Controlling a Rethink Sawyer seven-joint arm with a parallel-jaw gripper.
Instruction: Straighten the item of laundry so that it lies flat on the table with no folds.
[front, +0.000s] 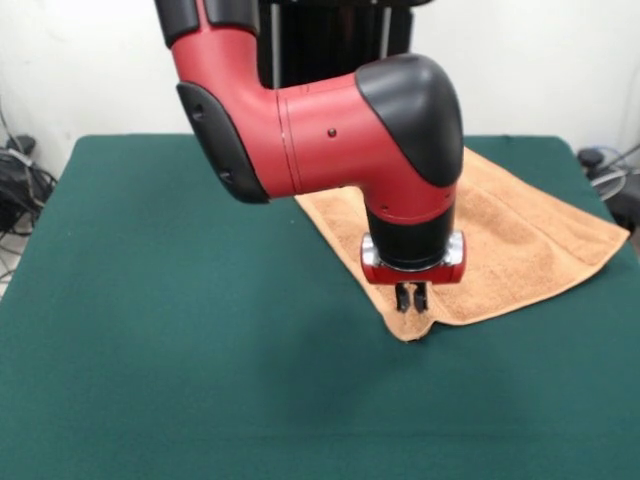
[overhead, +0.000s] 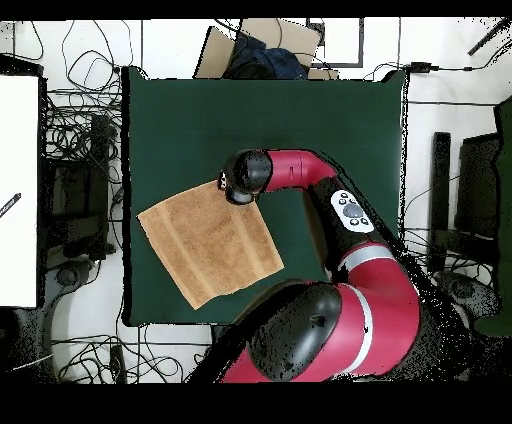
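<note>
Green felt desk (front: 180, 330), one orange terry towel (front: 520, 240) on it. In the front view the towel lies on the right half of the desk, turned at an angle, its far end hidden behind the arm (front: 330, 130). One corner points toward the camera, near the middle of the desk. Right corner reaches the desk's right edge.

The overhead view shows the towel (overhead: 210, 240) as a rough rectangle rotated on the green cloth (overhead: 300, 130), near the desk's left edge, with faint woven bands running across it. Surface looks mostly flat; the near corner in the front view is slightly rumpled and thickened.

Pincer (front: 411, 298) hangs straight down from the red and black wrist, tips right at that rumpled corner. Fingers are close together, nearly closed. Whether they pinch the cloth or only touch it cannot be told. From above, the wrist covers the towel's upper right corner.
</note>
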